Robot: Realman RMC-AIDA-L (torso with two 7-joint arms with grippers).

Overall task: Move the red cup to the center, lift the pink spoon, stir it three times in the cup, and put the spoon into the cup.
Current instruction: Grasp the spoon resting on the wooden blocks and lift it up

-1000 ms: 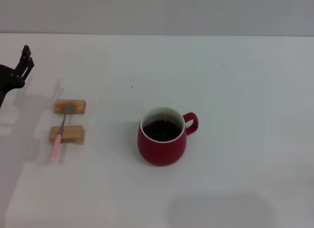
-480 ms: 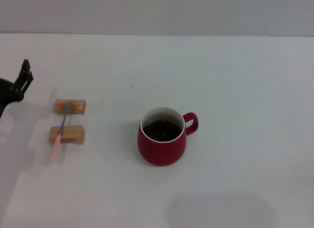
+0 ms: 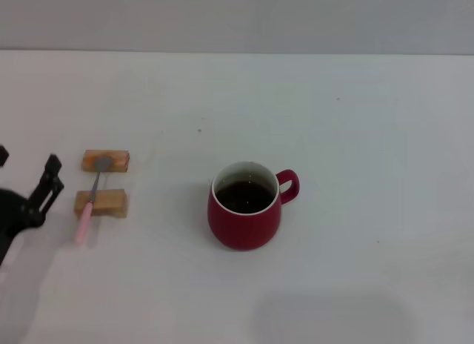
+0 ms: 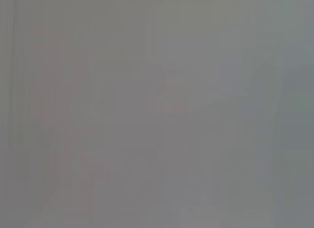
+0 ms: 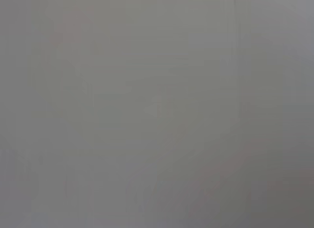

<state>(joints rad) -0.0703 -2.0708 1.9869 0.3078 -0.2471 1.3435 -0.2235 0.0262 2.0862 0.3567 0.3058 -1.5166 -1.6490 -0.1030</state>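
Dark-red and rounded, the ceramic cup (image 3: 245, 207) sits near the middle of the white worktop (image 3: 355, 136) in the head view, its white inside holding dark liquid and its loop handle turned to the robot's right; well to its left we see the slim pink-handled spoon (image 3: 90, 203) lying across two small tan wooden blocks (image 3: 104, 182), grey bowl on the farther one. At the left edge of that view the black left claw (image 3: 29, 184) hangs just beside the spoon without touching it, its fingers spread and holding nothing, while the right claw is out of sight. We make out nothing but flat grey in both wrist views.
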